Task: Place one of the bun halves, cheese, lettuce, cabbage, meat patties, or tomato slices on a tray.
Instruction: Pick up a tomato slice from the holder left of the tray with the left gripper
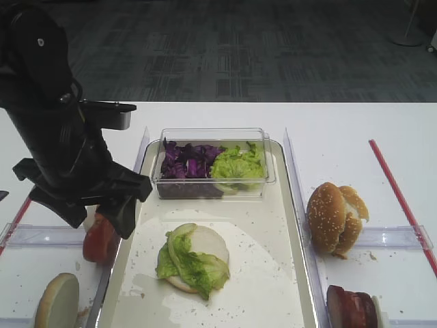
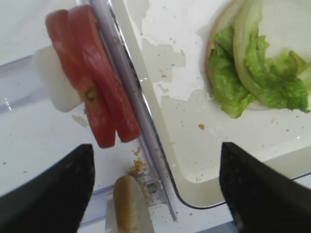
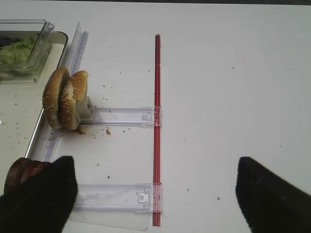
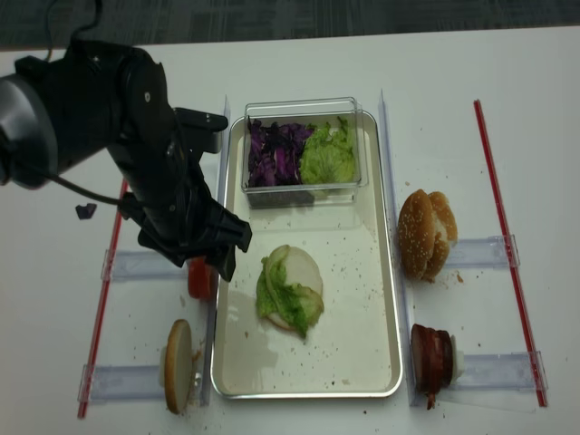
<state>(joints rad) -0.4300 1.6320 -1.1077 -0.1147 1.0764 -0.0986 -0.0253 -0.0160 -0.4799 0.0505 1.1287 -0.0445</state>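
Tray (image 4: 385,299) lengthwise at table centre, silvery rim, cream floor speckled with crumbs. On its floor, toward 6 o'clock: one pale bun half (image 4: 304,272) cut face up, draped with a lettuce (image 4: 276,294) leaf. At the tray's 12 o'clock end: clear plastic tub (image 4: 304,107) holding purple cabbage (image 4: 276,154) on the left and more green leaves on the right.

Left gripper (image 2: 155,189) poised low over the tray's 9 o'clock rim, jaws spread wide, clasping nothing. Just ahead of it in the left wrist view: tomato slices (image 2: 95,97) standing on edge against a white block, outside the tray, touching its rim rail. Another bun half (image 4: 177,364) on edge at 7 o'clock, outside the tray.

Right gripper (image 3: 155,189) hovering off the tray's 3 o'clock side, fingers parted, empty. Sesame bun halves (image 4: 424,234) upright on a clear holder at 3 o'clock; meat patties (image 4: 432,358) on edge at 5 o'clock. Red strips (image 4: 507,245) along both outer sides of the table.
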